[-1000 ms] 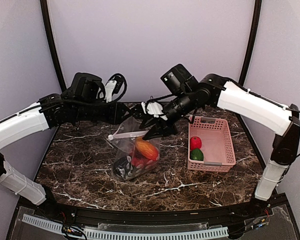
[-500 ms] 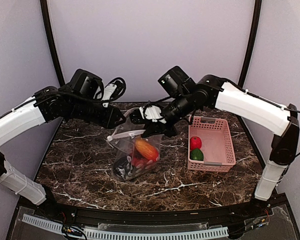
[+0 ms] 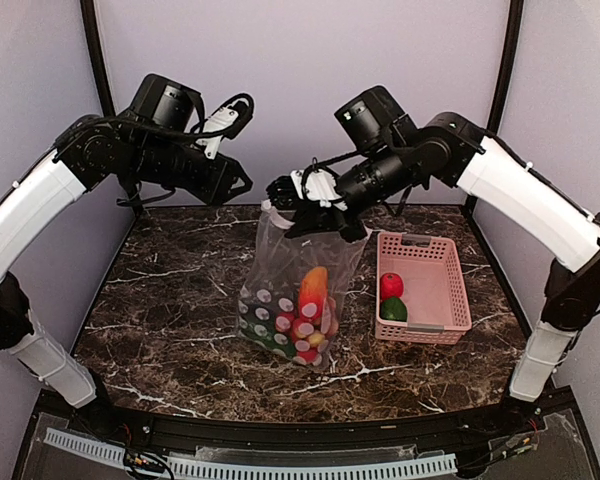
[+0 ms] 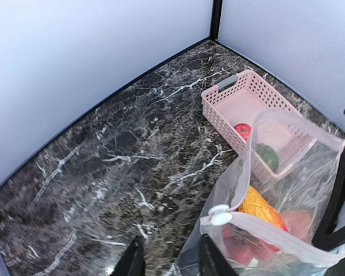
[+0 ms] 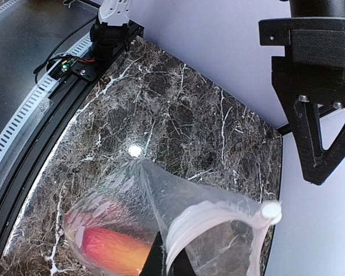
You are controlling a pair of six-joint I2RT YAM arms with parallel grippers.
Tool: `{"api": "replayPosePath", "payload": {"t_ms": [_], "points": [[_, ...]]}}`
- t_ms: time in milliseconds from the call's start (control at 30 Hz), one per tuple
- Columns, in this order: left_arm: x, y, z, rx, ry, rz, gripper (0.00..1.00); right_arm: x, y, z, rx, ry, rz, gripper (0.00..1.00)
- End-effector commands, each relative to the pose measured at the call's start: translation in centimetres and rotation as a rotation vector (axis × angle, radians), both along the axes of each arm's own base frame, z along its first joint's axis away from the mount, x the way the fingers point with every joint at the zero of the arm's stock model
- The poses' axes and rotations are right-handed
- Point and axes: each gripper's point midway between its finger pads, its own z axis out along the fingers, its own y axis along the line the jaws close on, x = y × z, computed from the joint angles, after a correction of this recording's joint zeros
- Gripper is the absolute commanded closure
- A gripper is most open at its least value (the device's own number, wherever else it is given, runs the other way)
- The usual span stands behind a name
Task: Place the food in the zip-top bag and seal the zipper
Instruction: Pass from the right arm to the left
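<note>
The clear zip-top bag [image 3: 298, 270] hangs upright over the table, its bottom on or near the marble. My right gripper [image 3: 317, 215] is shut on its top rim; in the right wrist view the fingertips [image 5: 161, 257] pinch the whitish zipper strip [image 5: 213, 214] near its white slider [image 5: 271, 211]. Inside the bag are an orange piece [image 3: 313, 285], round red pieces [image 3: 300, 330] and a darker green item [image 3: 250, 310]. My left gripper [image 3: 240, 185] is open, just left of the bag's top corner; the bag's edge lies by its right finger [image 4: 210, 261]. The slider [image 4: 220, 214] also shows in the left wrist view.
A pink slotted basket [image 3: 450, 290] stands right of the bag, holding a red strawberry [image 3: 391, 286] and a green pepper [image 3: 394, 309]. Only the pepper shows through the bag in the left wrist view [image 4: 242, 130]. Walls close the back and sides.
My right gripper has lifted the bag from lying slumped on the table to hanging upright. My left arm has risen and now stands beside the bag's top.
</note>
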Motion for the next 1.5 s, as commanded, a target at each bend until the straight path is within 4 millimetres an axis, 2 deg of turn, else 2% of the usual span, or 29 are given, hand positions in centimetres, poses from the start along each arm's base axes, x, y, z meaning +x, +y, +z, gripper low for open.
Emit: {"api": "replayPosePath", "payload": {"t_ms": [0, 67, 200, 333, 433, 533, 600, 700, 767, 833, 967, 1100, 1200, 1267, 1467], "points": [[-0.6, -0.2, -1.7, 0.023, 0.071, -0.026, 0.49, -1.2, -0.2, -1.6, -0.037, 0.040, 0.037, 1.00], [-0.8, -0.9, -1.7, -0.007, 0.081, -0.045, 0.37, -1.6, -0.3, -3.2, -0.077, 0.072, 0.043, 1.00], [-0.5, -1.6, -1.7, 0.009, 0.075, -0.080, 0.28, -2.8, -0.3, -4.6, -0.109, 0.094, 0.066, 1.00], [0.2, -1.9, -2.4, 0.052, 0.080, -0.073, 0.27, -2.6, 0.4, -3.7, -0.087, 0.016, 0.079, 1.00], [0.1, -2.3, -2.6, 0.045, 0.091, -0.099, 0.26, -2.0, 1.1, -2.3, -0.067, -0.041, 0.091, 1.00], [-0.5, -3.2, -2.9, 0.026, 0.124, -0.159, 0.22, -2.9, 1.9, -1.4, -0.062, -0.071, 0.139, 1.00], [-1.6, -3.9, -3.6, 0.028, 0.169, -0.235, 0.20, -3.7, 2.4, -1.6, -0.074, -0.099, 0.162, 1.00], [-3.8, -5.0, -6.3, 0.041, 0.293, -0.357, 0.16, -4.4, 2.8, -3.2, -0.118, -0.101, 0.176, 1.00], [-3.9, -4.9, -7.4, 0.061, 0.325, -0.349, 0.15, -4.9, 2.9, -4.4, -0.150, -0.098, 0.183, 1.00], [-3.5, -4.1, -8.4, 0.110, 0.330, -0.313, 0.17, -5.3, 2.9, -5.4, -0.182, -0.098, 0.184, 1.00], [-3.7, -3.4, -9.1, 0.147, 0.340, -0.298, 0.24, -5.7, 2.8, -6.5, -0.222, -0.109, 0.176, 1.00], [-4.7, -3.1, -9.5, 0.150, 0.384, -0.318, 0.29, -5.5, 2.7, -7.0, -0.235, -0.110, 0.160, 1.00], [-5.9, -1.9, -9.8, 0.164, 0.398, -0.325, 0.29, -5.3, 2.6, -6.9, -0.237, -0.112, 0.148, 1.00], [-6.1, -0.9, -10.0, 0.185, 0.385, -0.310, 0.33, -5.3, 2.6, -6.7, -0.234, -0.116, 0.141, 1.00], [-6.2, -0.2, -9.0, 0.158, 0.336, -0.285, 0.63, -5.2, 2.5, -6.4, -0.230, -0.120, 0.133, 1.00]]}}
